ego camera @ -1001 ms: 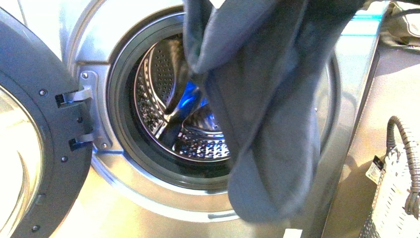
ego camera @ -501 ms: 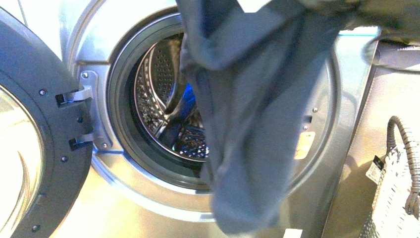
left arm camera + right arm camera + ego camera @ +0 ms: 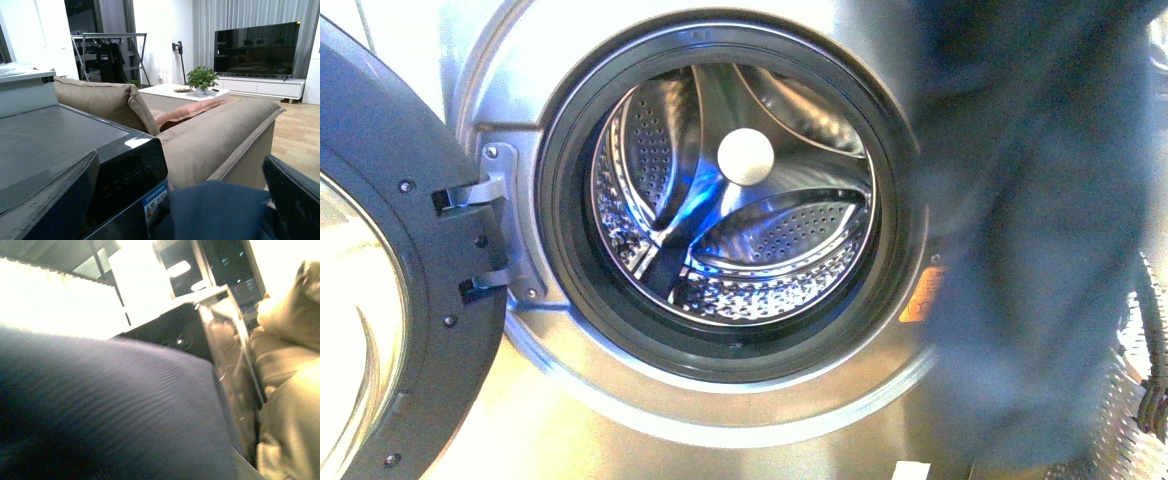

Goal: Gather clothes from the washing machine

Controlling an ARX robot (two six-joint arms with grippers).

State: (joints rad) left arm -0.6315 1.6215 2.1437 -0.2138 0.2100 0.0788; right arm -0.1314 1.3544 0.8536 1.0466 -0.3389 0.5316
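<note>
**Laundry corner: drum now clear**

Now the clothes (image 3: 1035,250) have swung from the washing machine (image 3: 500,50) opening to its right edge, hanging blurred. The drum (image 3: 750,230) looks empty. The left hand (image 3: 180,165) is spread. The right hand is hidden by cloth, so I cannot tell.

In the foreground of the frame, the left gripper (image 3: 180,165) has its dark fingers (image 3: 295,200) wide apart. Between them lies a soft dark navy-blue fabric garment (image 3: 215,212), just beside the black-topped washing machine (image 3: 125,175) with its blue-white label (image 3: 155,200). Behind is a tan cushioned sofa (image 3: 220,135), and farther back a black flat television (image 3: 256,47).
</note>
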